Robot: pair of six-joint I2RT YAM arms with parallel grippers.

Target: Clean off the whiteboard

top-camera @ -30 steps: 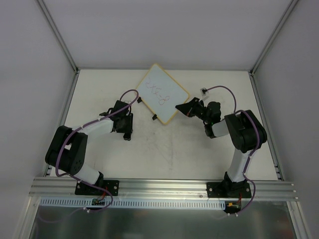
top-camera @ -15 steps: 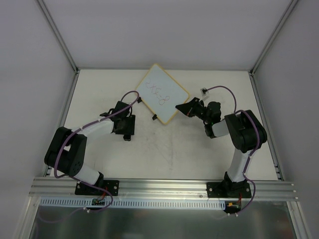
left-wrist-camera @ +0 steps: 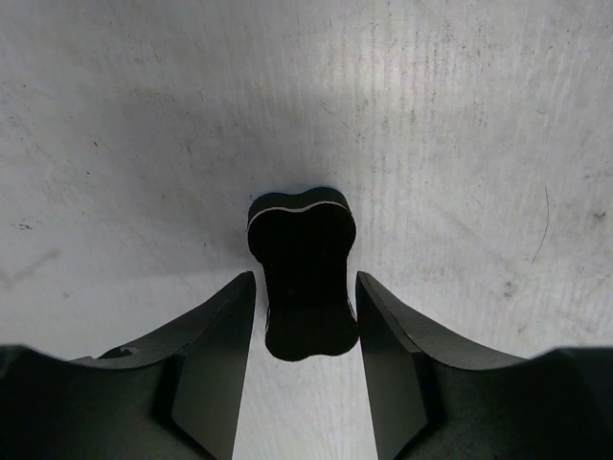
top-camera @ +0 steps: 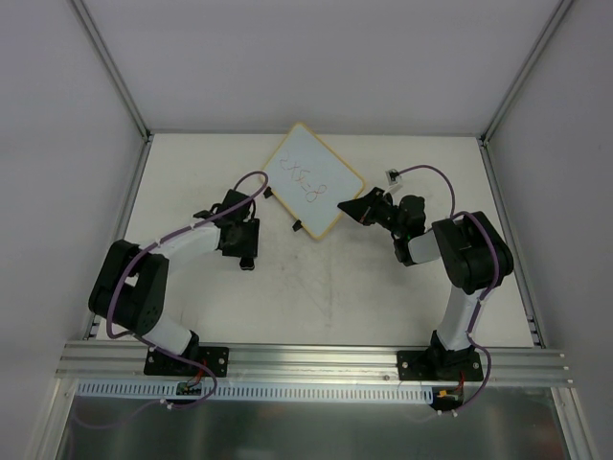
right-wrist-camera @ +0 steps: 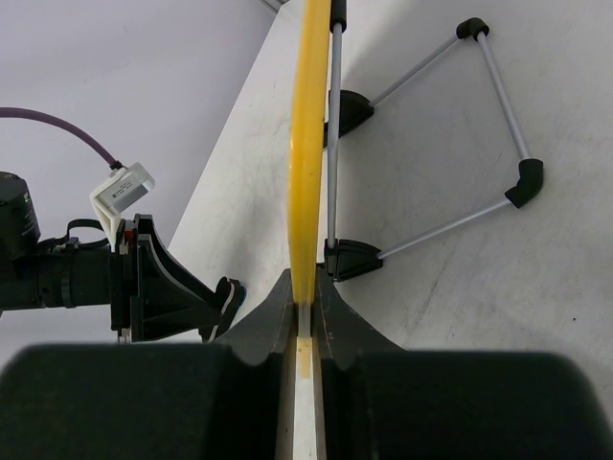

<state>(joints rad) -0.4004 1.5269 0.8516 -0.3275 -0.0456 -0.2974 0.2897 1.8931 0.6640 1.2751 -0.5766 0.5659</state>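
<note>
The whiteboard [top-camera: 311,180] sits at the far middle of the table [top-camera: 383,287], turned cornerwise, with faint scribbles on its face. The right gripper [top-camera: 352,207] is clamped on the yellow frame at its right edge (seen edge-on from the wrist). The left gripper [top-camera: 246,261], well apart from the board, has its jaws spread either side of the black eraser block [left-wrist-camera: 303,268].

Black eraser [left-wrist-camera: 303,268] on scuffed table [left-wrist-camera: 460,115]

Reddish scribbles [top-camera: 303,178] on the whiteboard [top-camera: 326,196], too small to read, no legible text
</note>
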